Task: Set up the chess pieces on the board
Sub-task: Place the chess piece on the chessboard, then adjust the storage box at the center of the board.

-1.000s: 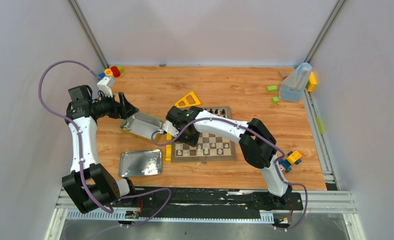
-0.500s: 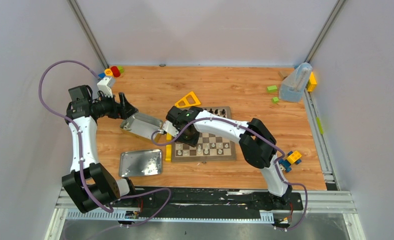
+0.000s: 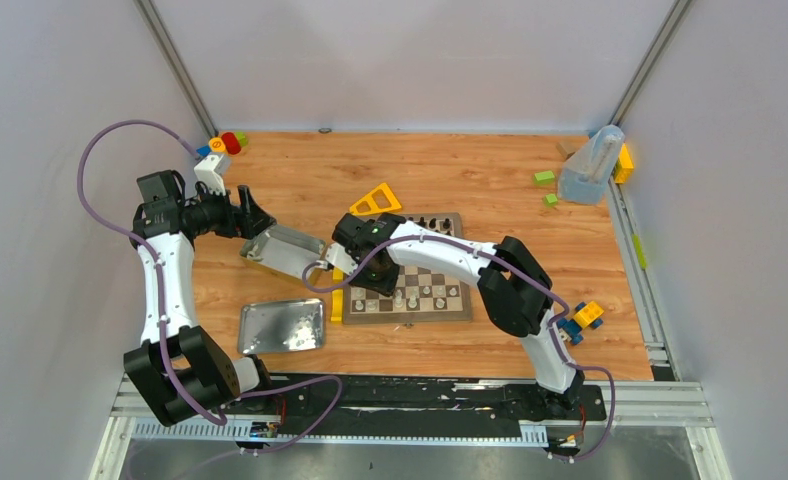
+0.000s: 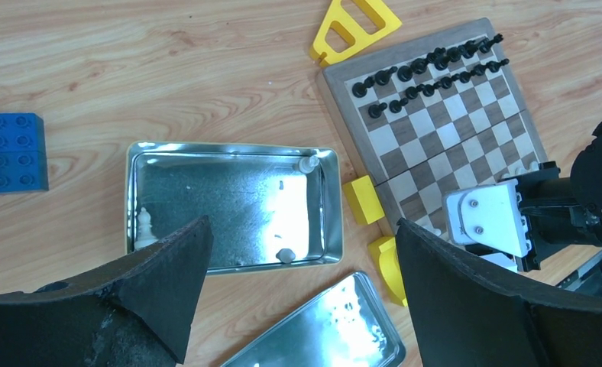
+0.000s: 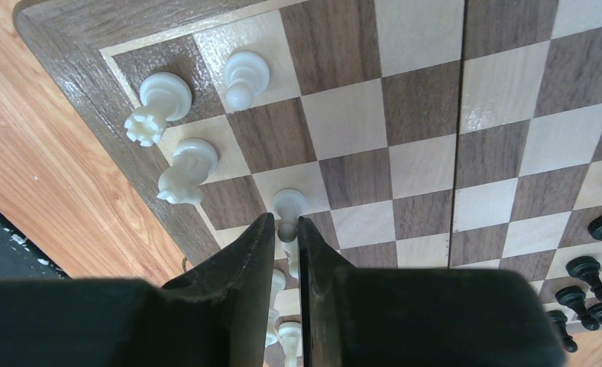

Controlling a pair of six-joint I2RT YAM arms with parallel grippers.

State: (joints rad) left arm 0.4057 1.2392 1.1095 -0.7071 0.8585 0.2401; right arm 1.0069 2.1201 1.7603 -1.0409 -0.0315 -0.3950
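The board lies mid-table. Black chess pieces fill its two far rows. My right gripper hangs over the board's near left corner, its jaws almost together on the head of a white pawn that stands on a square. A white rook, a knight and another pawn stand close by. My left gripper is wide open and empty above an open tin. That tin holds three white pieces.
A flat tin lid lies near the front left. Yellow blocks sit against the board's left edge and a yellow triangle lies behind it. A blue block, green blocks and a clear container sit at the table's edges.
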